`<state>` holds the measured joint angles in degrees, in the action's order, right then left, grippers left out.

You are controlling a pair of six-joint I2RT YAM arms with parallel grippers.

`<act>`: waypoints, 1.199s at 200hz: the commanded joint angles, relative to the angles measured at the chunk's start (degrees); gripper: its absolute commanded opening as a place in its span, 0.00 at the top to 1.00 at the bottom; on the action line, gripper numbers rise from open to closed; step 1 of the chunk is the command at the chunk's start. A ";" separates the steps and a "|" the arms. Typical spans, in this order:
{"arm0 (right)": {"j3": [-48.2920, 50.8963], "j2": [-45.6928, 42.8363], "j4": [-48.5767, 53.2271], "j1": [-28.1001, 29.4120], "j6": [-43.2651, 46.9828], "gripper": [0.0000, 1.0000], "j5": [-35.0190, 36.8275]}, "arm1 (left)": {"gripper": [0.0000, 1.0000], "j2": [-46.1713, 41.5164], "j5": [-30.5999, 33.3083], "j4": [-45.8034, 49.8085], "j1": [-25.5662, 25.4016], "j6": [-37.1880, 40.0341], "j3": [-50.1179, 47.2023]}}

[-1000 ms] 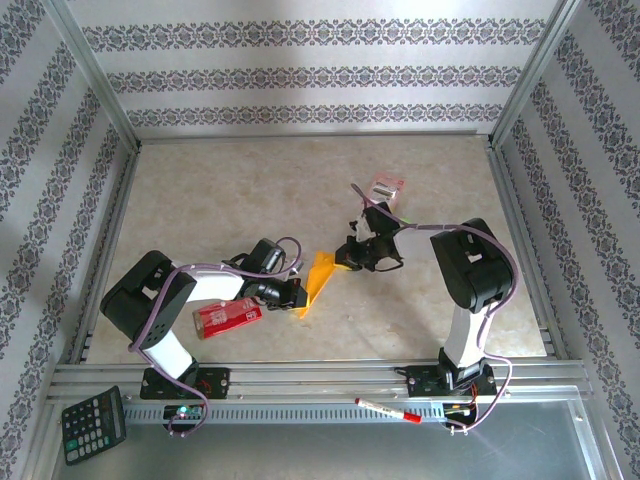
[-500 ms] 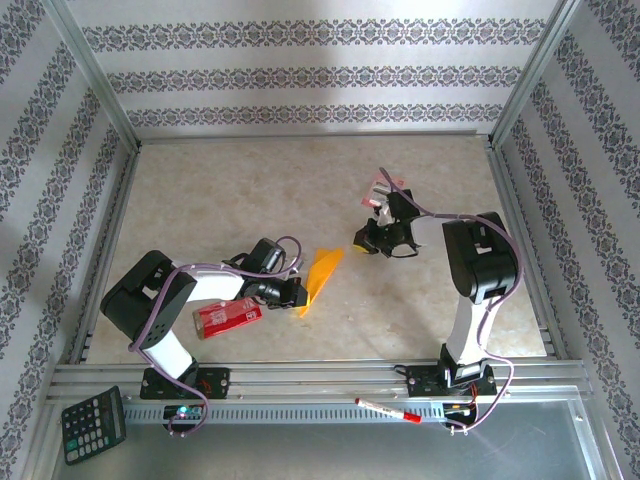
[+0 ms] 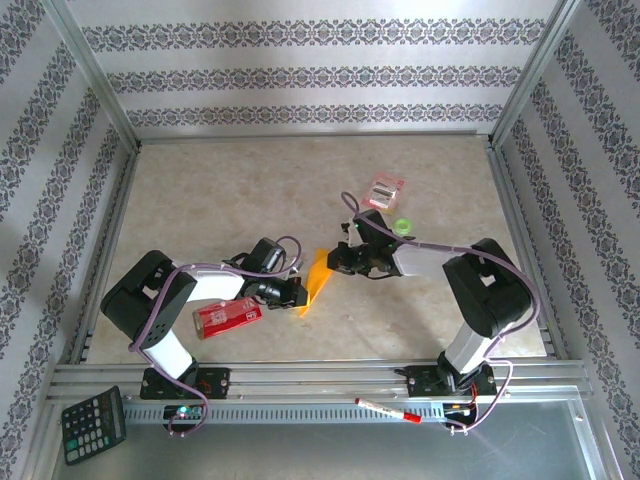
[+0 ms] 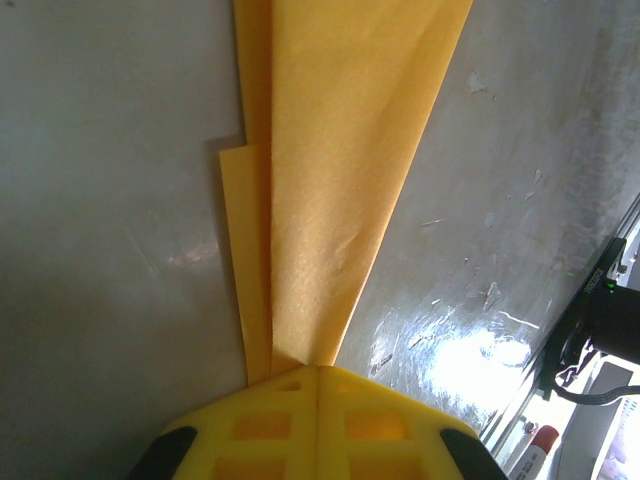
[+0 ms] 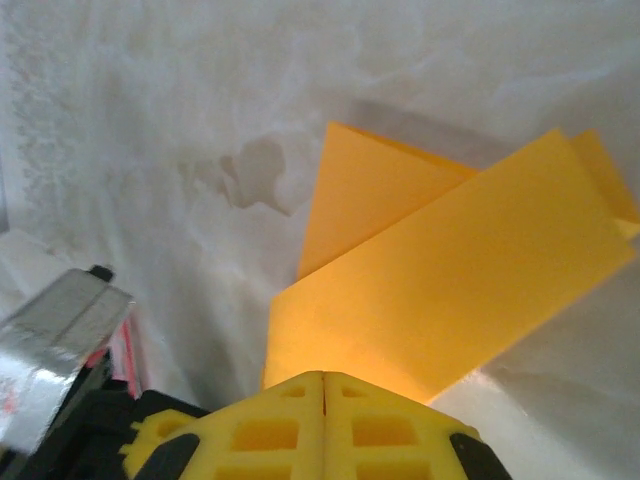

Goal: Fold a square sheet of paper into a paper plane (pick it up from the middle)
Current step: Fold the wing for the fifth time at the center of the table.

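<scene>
Here: beige marbled tabletop [image 3: 230,190], paper plane [image 3: 318,280] near front; striped patterned walls [image 3: 300,75] around.

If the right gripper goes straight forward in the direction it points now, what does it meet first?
The paper plane. The right gripper is shut, and in its wrist view the folded orange paper lies directly ahead of its tips. It may be touching the paper now; the depth is unclear.

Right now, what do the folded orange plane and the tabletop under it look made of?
The paper plane: thin matte orange-yellow paper, going by its sharp creases and finely grained surface. The tabletop: smooth glossy beige sheet with marbled pattern, perhaps laminate or vinyl; it throws bright glare in the left wrist view and shows small scuffs.
</scene>
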<state>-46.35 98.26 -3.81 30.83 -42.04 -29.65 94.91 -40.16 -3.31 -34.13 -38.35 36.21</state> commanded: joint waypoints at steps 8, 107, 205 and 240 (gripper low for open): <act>-3.25 5.29 -2.03 -0.54 0.08 0.99 0.53 | 1.00 3.53 7.00 13.23 -0.95 -0.08 -2.69; 0.84 8.36 -1.25 -2.79 1.41 1.00 0.90 | 0.84 -4.28 -2.00 4.38 -0.96 -7.33 2.67; 1.26 9.41 -2.89 -3.14 0.56 1.00 0.23 | 1.00 8.81 -2.69 -0.73 -0.94 -8.42 13.61; 1.66 9.84 -3.17 -3.14 0.38 1.00 0.32 | 1.00 11.00 -2.38 0.89 -1.01 -7.20 13.93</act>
<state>-46.63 104.86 -8.91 28.34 -42.06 -33.32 105.43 -42.06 -3.18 -34.50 -46.57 49.32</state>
